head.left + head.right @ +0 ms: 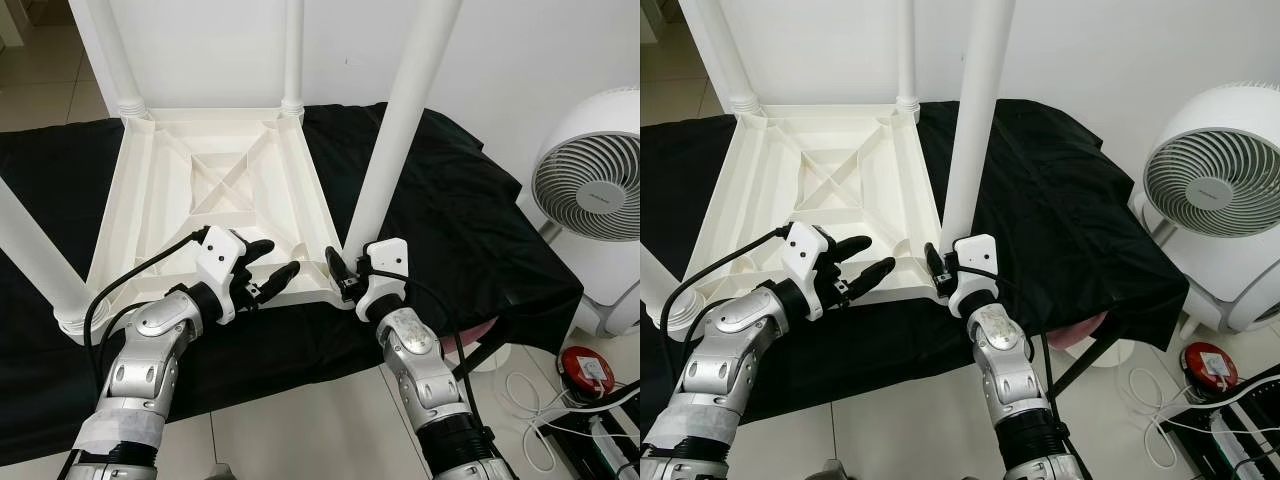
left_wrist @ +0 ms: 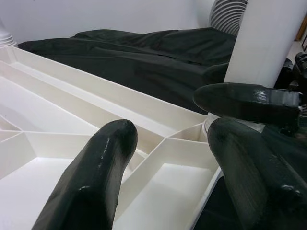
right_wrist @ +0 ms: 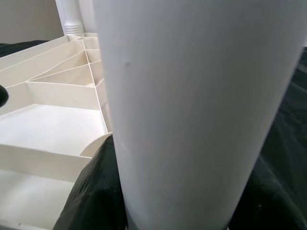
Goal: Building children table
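- White plastic table top lies upside down on a black cloth, its ribbed underside facing up; the ribs form open compartments, all showing bare white plastic.
- Four white legs stand up from the corners; the near right leg rises directly ahead of the right gripper, and the near left leg stands well to the outer side of the left gripper.
- Right gripper: black fingers sit either side of the near right leg at its base, by the table corner socket. The right wrist view shows the leg close up with a dark finger on each side; pinching the leg.
- Left gripper: hovers over the near edge of the table top, just beside the right gripper; fingers spread apart, holding nothing.
- Left wrist view shows the two spread fingers above a corner compartment, with the right gripper's finger and the leg base beyond.
- Head views show a white fan on the floor well beyond the right arm, and a red round object among cables nearby.
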You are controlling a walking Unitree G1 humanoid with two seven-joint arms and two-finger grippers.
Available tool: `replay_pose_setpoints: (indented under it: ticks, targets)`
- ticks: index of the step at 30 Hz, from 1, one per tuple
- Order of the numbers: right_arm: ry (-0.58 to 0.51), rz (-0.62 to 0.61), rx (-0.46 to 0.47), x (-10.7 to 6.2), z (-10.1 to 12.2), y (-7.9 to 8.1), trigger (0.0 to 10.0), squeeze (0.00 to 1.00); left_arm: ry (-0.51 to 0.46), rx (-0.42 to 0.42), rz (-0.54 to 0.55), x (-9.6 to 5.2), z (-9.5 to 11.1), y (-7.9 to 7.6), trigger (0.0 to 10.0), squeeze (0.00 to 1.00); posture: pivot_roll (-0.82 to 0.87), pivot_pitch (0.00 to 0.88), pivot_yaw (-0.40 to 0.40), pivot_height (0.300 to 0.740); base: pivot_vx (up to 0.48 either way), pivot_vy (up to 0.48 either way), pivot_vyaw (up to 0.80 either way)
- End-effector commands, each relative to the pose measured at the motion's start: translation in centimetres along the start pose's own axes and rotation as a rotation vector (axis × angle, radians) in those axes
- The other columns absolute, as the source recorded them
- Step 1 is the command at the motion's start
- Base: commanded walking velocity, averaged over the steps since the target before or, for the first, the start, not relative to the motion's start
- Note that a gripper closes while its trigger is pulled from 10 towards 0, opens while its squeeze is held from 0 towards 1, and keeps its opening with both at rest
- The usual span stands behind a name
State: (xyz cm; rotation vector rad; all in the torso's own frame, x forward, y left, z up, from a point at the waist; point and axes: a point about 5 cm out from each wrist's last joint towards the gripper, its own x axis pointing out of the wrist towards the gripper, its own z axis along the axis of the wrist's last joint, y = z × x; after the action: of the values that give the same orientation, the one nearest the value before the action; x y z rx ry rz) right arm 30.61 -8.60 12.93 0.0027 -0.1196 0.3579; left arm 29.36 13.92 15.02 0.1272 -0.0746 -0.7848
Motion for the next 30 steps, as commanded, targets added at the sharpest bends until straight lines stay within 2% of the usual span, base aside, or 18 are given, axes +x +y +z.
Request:
replay_pose_setpoints:
  ticks: [1, 2, 3, 4, 5, 9, 10, 12, 14, 16, 17, 19, 29, 30]
  targets:
    - [0.018, -0.050, -0.021, -0.1, -0.1, -1.5, 10.0, 0.00, -0.006, -0.004, 0.068, 0.0, 0.0, 0.4, 10.0, 0.00, -0.02, 0.000, -0.054, 0.740, 0.000, 0.000, 0.00]
    - [0.018, -0.050, -0.021, -0.1, -0.1, -1.5, 10.0, 0.00, -0.006, -0.004, 0.068, 0.0, 0.0, 0.4, 10.0, 0.00, -0.02, 0.000, -0.054, 0.740, 0.000, 0.000, 0.00]
    - [0.017, -0.050, -0.016, 0.1, 0.0, -2.2, 10.0, 0.89, -0.009, 0.001, 0.056, -0.1, 0.1, 0.3, 10.0, 0.00, -0.01, 0.000, -0.060, 0.740, 0.000, 0.000, 0.00]
    - [0.017, -0.050, -0.016, 0.1, 0.0, -2.2, 10.0, 0.89, -0.009, 0.001, 0.056, -0.1, 0.1, 0.3, 10.0, 0.00, -0.01, 0.000, -0.060, 0.740, 0.000, 0.000, 0.00]
    - [0.005, -0.025, -0.012, 0.3, 0.2, -2.5, 10.0, 1.00, -0.012, 0.006, 0.049, -0.2, 0.0, 0.2, 10.0, 0.00, -0.01, 0.000, -0.057, 0.740, 0.000, 0.000, 0.00]
    - [-0.025, 0.056, -0.001, 0.4, 0.8, -2.9, 10.0, 1.00, -0.019, -0.020, 0.021, -0.3, 0.1, -0.1, 10.0, 0.00, 0.00, 0.000, -0.058, 0.740, 0.000, 0.000, 0.00]
    - [-0.028, 0.099, -0.004, 0.4, 1.0, -3.3, 10.0, 0.00, -0.017, -0.016, -0.013, -0.4, 0.1, -0.5, 10.0, 0.00, 0.01, 0.000, -0.058, 0.740, 0.000, 0.000, 0.00]
    - [-0.030, 0.164, -0.014, 0.2, 1.3, -3.8, 10.0, 0.00, -0.013, -0.031, -0.061, -0.6, 0.1, -1.2, 10.0, 0.00, 0.01, 0.000, -0.059, 0.740, 0.000, 0.000, 0.00]
    - [-0.030, 0.164, -0.014, 0.2, 1.3, -3.8, 10.0, 0.00, -0.013, -0.031, -0.061, -0.6, 0.1, -1.2, 10.0, 0.00, 0.01, 0.000, -0.059, 0.740, 0.000, 0.000, 0.00]
    - [-0.021, 0.282, -0.043, 0.0, 1.6, -4.5, 10.0, 0.00, 0.000, -0.018, -0.111, -0.8, -0.2, -2.3, 10.0, 0.00, 0.01, 0.000, -0.060, 0.740, 0.000, 0.000, 0.00]
    - [-0.021, 0.282, -0.043, 0.0, 1.6, -4.5, 10.0, 0.00, 0.000, -0.018, -0.111, -0.8, -0.2, -2.3, 10.0, 0.00, 0.01, 0.000, -0.060, 0.740, 0.000, 0.000, 0.00]
    - [-0.001, 0.382, -0.091, 0.1, 1.7, -5.2, 10.0, 0.00, 0.003, -0.019, -0.117, -0.7, -0.6, -3.1, 10.0, 0.00, 0.00, 0.000, -0.059, 0.740, 0.000, 0.000, 0.00]
    - [0.038, 0.495, -0.129, 0.6, 1.4, -5.6, 10.0, 0.00, 0.008, -0.024, -0.079, -0.1, -1.4, -3.9, 10.0, 0.00, 0.00, 0.000, -0.060, 0.740, 0.000, 0.000, 0.00]
    - [0.056, 0.544, -0.135, 0.7, 1.3, -5.5, 8.0, 0.00, 0.017, -0.025, -0.074, 0.0, -1.7, -4.1, 10.0, 0.00, 0.00, 0.000, -0.062, 0.740, 0.000, 0.000, 0.00]
